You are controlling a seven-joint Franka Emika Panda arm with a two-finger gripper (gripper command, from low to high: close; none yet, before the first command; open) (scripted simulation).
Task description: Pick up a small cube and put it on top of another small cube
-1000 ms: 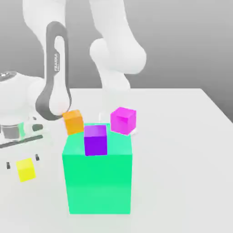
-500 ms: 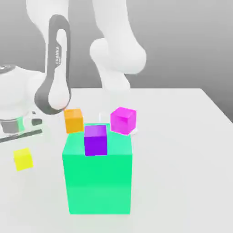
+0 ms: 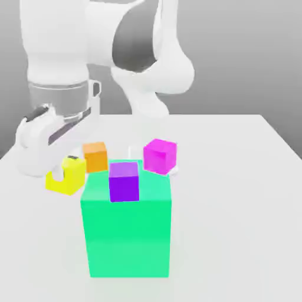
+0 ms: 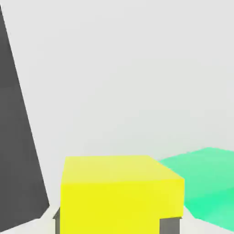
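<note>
Presently, the tool (image 3: 66,171) is clenched on the small yellow cube (image 3: 66,177), holding it clear of the white surface (image 3: 236,194) at the left of the exterior frame, just beside the big green block (image 3: 127,227). A purple cube (image 3: 124,181) sits atop that block; orange cube (image 3: 95,157) and magenta cube (image 3: 160,156) stand on its back corners.

White table (image 3: 236,177) w/ big green block (image 3: 127,236); orange cube (image 3: 95,157) & magenta cube (image 3: 160,156) on its back corners.
</note>
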